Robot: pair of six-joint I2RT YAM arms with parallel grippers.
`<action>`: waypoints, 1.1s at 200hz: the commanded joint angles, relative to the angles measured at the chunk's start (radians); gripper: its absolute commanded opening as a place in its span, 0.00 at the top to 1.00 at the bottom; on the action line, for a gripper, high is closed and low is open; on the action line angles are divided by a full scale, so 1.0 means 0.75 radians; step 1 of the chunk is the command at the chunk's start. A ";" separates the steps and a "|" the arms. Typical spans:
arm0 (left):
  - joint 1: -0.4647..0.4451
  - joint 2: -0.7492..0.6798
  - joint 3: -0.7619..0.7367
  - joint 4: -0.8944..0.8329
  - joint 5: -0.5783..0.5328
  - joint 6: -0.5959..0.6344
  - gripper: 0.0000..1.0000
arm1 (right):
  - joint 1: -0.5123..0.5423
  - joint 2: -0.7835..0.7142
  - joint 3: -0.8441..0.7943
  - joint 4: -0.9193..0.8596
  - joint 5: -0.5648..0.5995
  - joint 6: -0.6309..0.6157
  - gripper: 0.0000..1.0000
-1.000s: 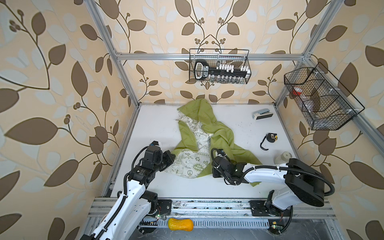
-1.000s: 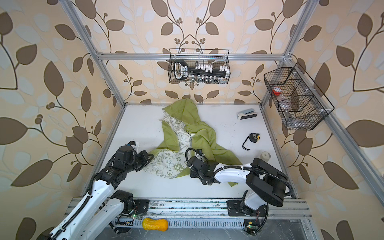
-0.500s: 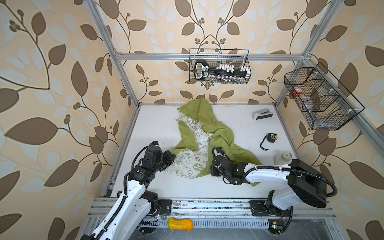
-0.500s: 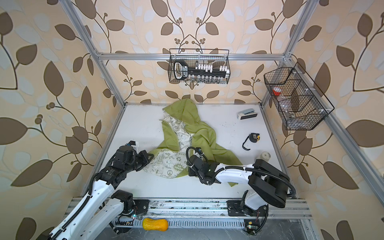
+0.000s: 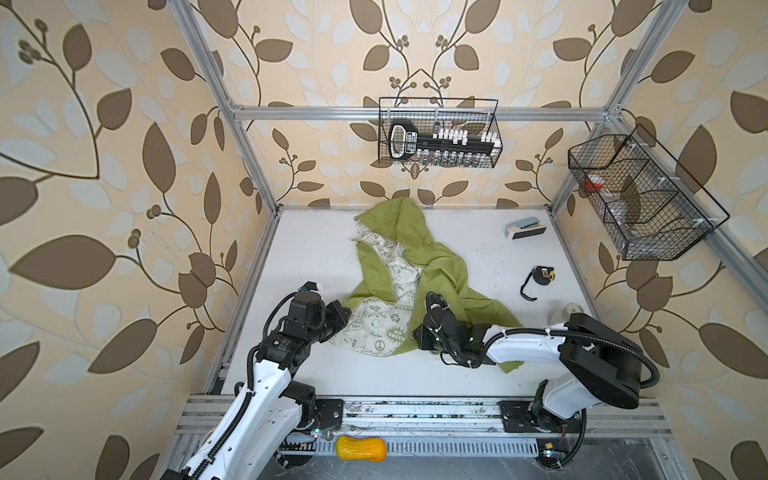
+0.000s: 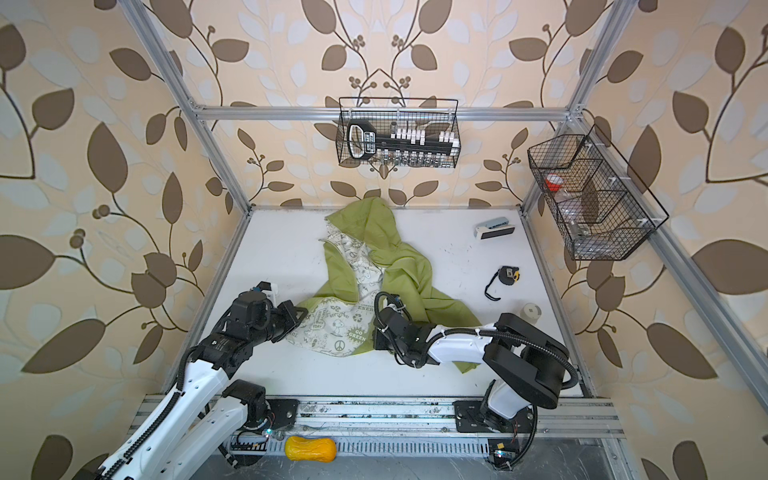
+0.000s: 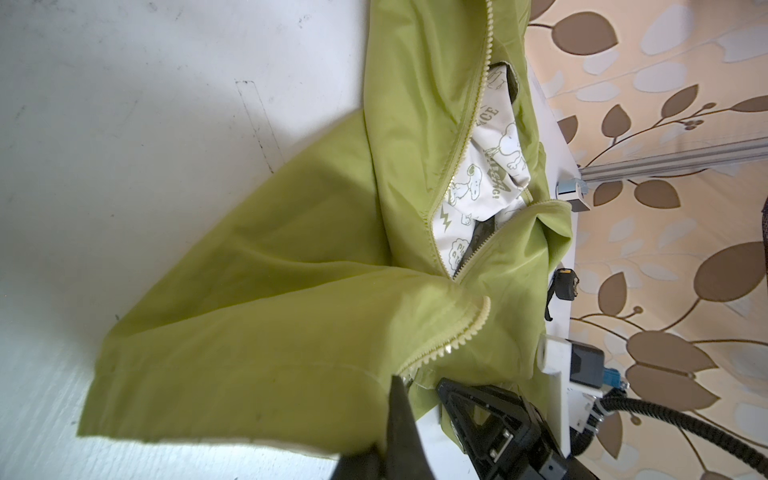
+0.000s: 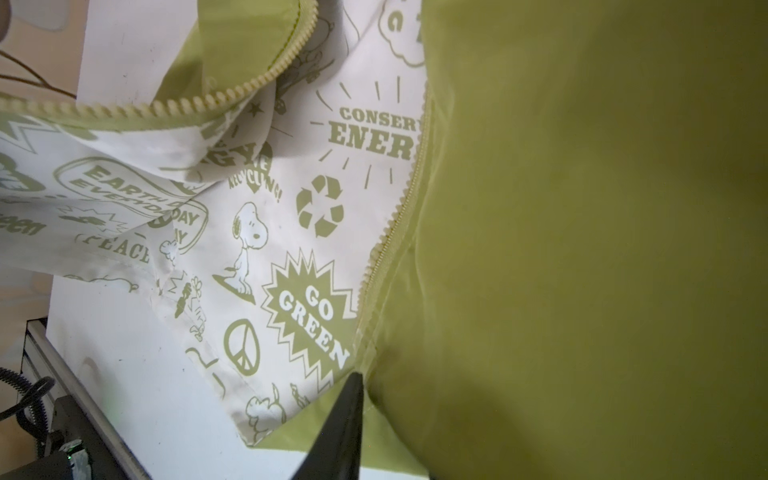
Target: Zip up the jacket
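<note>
The olive-green jacket (image 5: 436,266) (image 6: 405,266) lies open on the white table, with its printed white lining (image 5: 376,328) facing up. Its two zipper halves (image 8: 395,216) (image 7: 457,141) lie apart. My left gripper (image 5: 343,316) (image 6: 297,316) is shut on the jacket's left front edge (image 7: 390,395), where the zipper tape ends. My right gripper (image 5: 417,337) (image 6: 376,337) sits at the right front's bottom corner. In the right wrist view, one dark finger (image 8: 351,399) rests beside the zipper end and green cloth hides the other.
A black tape measure (image 5: 540,276), a white-and-blue device (image 5: 525,227) and a small white cup (image 5: 571,311) lie to the right of the jacket. Wire baskets hang on the back wall (image 5: 438,137) and the right wall (image 5: 636,199). An orange object (image 5: 360,449) lies on the front rail.
The right wrist has edged slightly toward the back of the table at the jacket's corner. The left arm looks unchanged, and the jacket's right front edge has been drawn a little to the left, over the lining.
</note>
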 commanded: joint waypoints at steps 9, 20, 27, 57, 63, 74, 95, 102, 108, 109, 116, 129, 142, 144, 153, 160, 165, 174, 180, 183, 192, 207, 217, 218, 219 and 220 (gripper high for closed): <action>0.014 -0.015 0.001 0.024 0.021 0.007 1.00 | -0.011 0.051 -0.034 0.103 -0.043 0.058 0.69; 0.014 -0.017 0.002 0.021 0.020 0.006 1.00 | -0.018 0.059 -0.049 0.152 -0.059 0.079 0.68; 0.014 -0.018 0.003 0.020 0.020 0.009 1.00 | -0.020 0.063 -0.061 0.181 -0.068 0.095 0.67; 0.014 -0.018 0.005 0.019 0.017 0.009 1.00 | -0.026 0.085 -0.146 0.380 -0.098 0.219 0.61; 0.014 -0.017 0.003 0.019 0.017 0.007 1.00 | -0.026 0.093 -0.164 0.420 -0.098 0.247 0.61; 0.014 -0.019 0.004 0.022 0.021 0.007 1.00 | -0.024 0.112 -0.193 0.496 -0.094 0.300 0.59; 0.014 -0.019 0.006 0.018 0.021 0.007 1.00 | -0.009 0.139 -0.231 0.598 -0.071 0.388 0.55; 0.014 -0.021 0.007 0.016 0.020 0.009 1.00 | -0.006 0.150 -0.243 0.632 -0.064 0.423 0.53; 0.014 -0.023 0.006 0.015 0.019 0.008 1.00 | -0.003 0.158 -0.251 0.660 -0.056 0.450 0.52; 0.014 -0.023 0.006 0.015 0.019 0.009 1.00 | -0.004 0.160 -0.253 0.664 -0.055 0.453 0.52; 0.014 -0.026 0.006 0.014 0.019 0.007 1.00 | -0.001 0.168 -0.260 0.691 -0.044 0.481 0.52; 0.014 -0.029 0.006 0.011 0.020 0.006 1.00 | 0.002 0.180 -0.266 0.727 -0.019 0.520 0.53; 0.014 -0.029 0.008 0.009 0.020 0.007 1.00 | 0.005 0.187 -0.260 0.741 0.002 0.534 0.56; 0.014 -0.029 0.009 0.007 0.020 0.008 1.00 | 0.004 0.189 -0.259 0.747 0.004 0.535 0.57; 0.014 -0.029 0.013 0.005 0.017 0.008 1.00 | 0.006 0.198 -0.260 0.777 0.012 0.539 0.61; 0.014 -0.029 0.015 0.005 0.018 0.011 1.00 | 0.002 0.206 -0.264 0.803 0.016 0.550 0.64; 0.014 -0.029 0.015 0.003 0.017 0.011 1.00 | 0.000 0.210 -0.268 0.826 0.018 0.555 0.65; 0.014 -0.029 0.017 0.003 0.020 0.011 1.00 | -0.006 0.221 -0.271 0.862 0.015 0.559 0.67; 0.014 -0.029 0.017 0.001 0.019 0.009 1.00 | -0.009 0.232 -0.269 0.878 0.011 0.561 0.67; 0.014 -0.029 0.017 0.000 0.020 0.009 1.00 | -0.010 0.235 -0.269 0.884 0.009 0.561 0.68; 0.013 -0.029 0.015 0.001 0.019 0.009 1.00 | -0.013 0.249 -0.266 0.907 0.004 0.565 0.68; 0.013 -0.027 0.018 0.000 0.021 0.011 1.00 | -0.019 0.272 -0.260 0.931 -0.004 0.571 0.67; 0.014 -0.027 0.016 0.000 0.020 0.011 1.00 | -0.022 0.289 -0.258 0.957 -0.010 0.576 0.66; 0.014 -0.028 0.016 0.000 0.020 0.011 1.00 | -0.022 0.290 -0.258 0.962 -0.010 0.576 0.67; 0.014 -0.028 0.017 0.000 0.020 0.011 1.00 | -0.022 0.292 -0.257 0.966 -0.011 0.576 0.67; 0.014 -0.027 0.017 0.000 0.020 0.010 1.00 | -0.022 0.292 -0.257 0.969 -0.013 0.576 0.66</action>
